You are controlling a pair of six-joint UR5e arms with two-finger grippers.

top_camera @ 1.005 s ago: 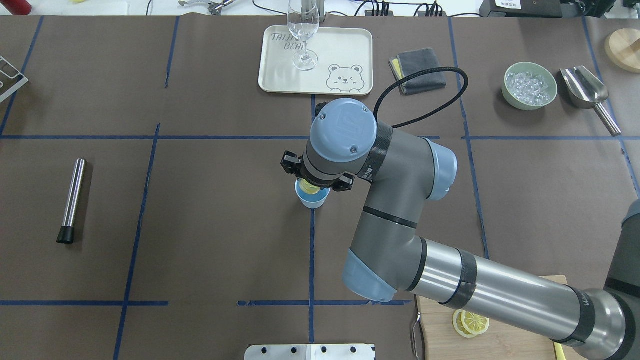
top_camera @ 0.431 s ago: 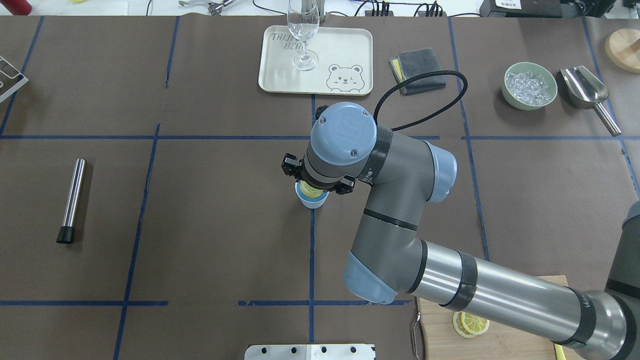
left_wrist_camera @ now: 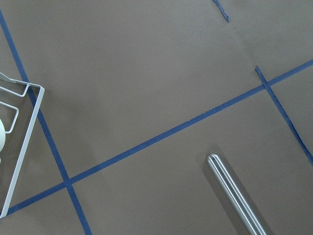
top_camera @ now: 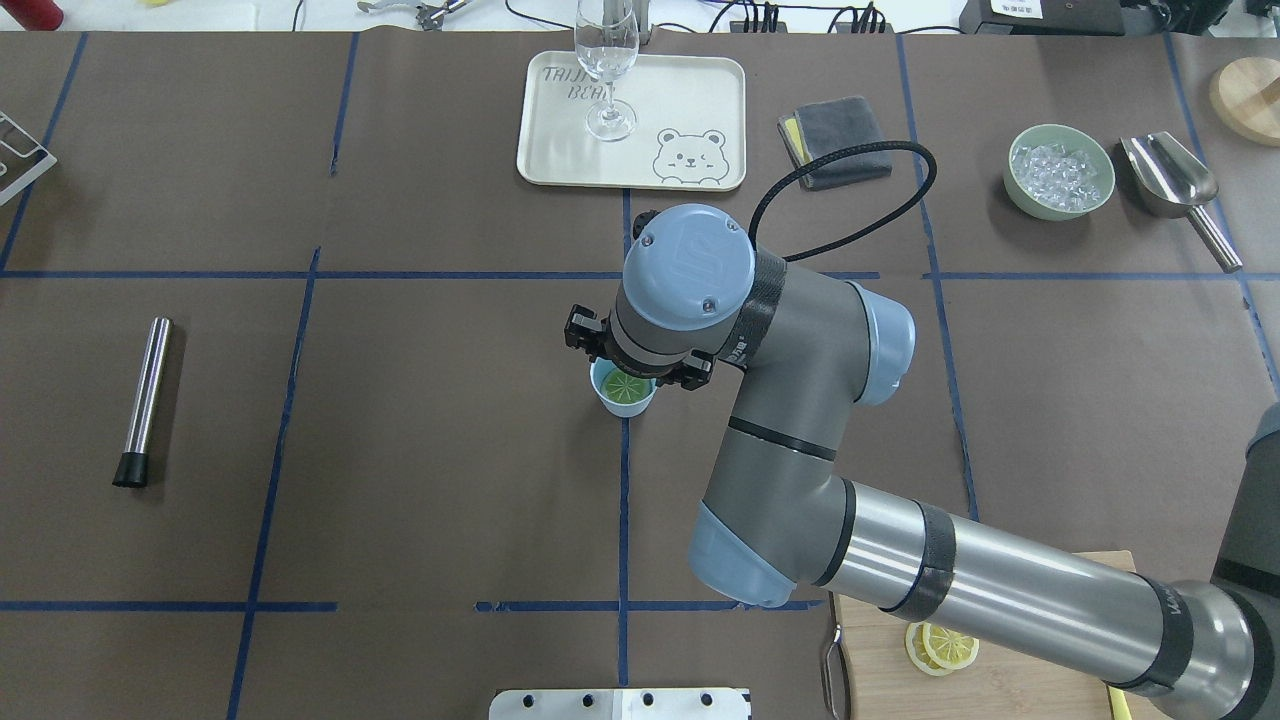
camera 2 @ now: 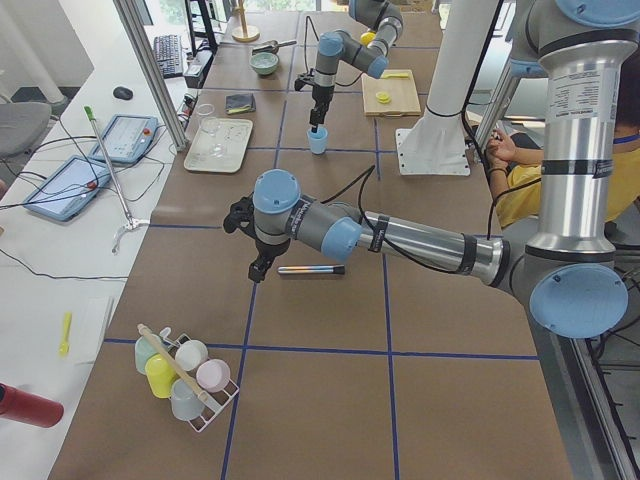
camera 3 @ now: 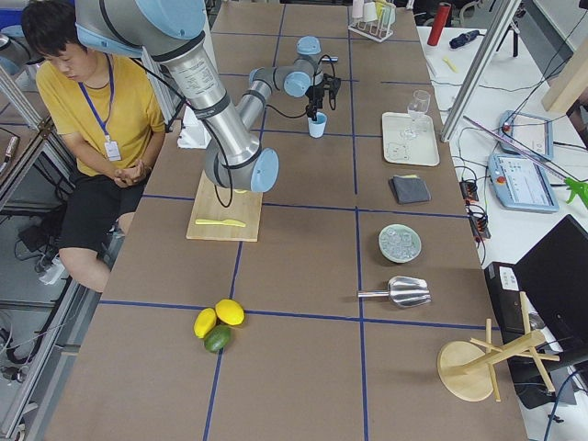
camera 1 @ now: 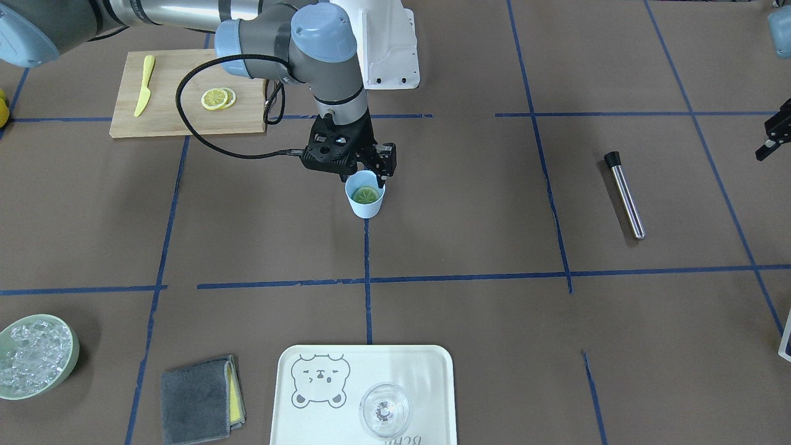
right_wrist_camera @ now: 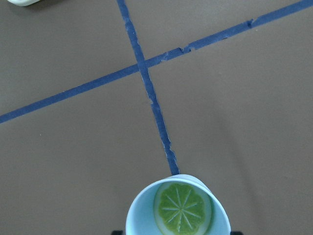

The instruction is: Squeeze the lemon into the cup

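The light-blue cup point(camera 1: 364, 205) stands at mid-table on a blue tape line. The lemon slice point(camera 1: 364, 195) lies flat inside it and looks greenish against the blue. The right wrist view shows the slice point(right_wrist_camera: 182, 209) within the cup's wall point(right_wrist_camera: 139, 215). My right gripper point(camera 1: 363, 179) hangs just over the cup's rim, open and empty, with one finger on each side of the mouth. From overhead the wrist hides most of it, with the cup point(top_camera: 622, 402) below. My left gripper point(camera 1: 774, 133) is far off over the left part of the table. It is open.
A steel muddler point(camera 1: 624, 194) lies below the left gripper. A cutting board point(camera 1: 179, 117) holds a pair of overlapping lemon slices point(camera 1: 217, 98) and a yellow knife point(camera 1: 144, 85). A tray point(camera 1: 432, 371) holds a clear glass point(camera 1: 384, 410). A grey cloth point(camera 1: 198, 398) and ice bowl point(camera 1: 73, 355) lie nearby.
The lemon slice, held above the cup before, now lies inside it. The right gripper has let it go and stays over the cup. The left arm has not visibly moved.
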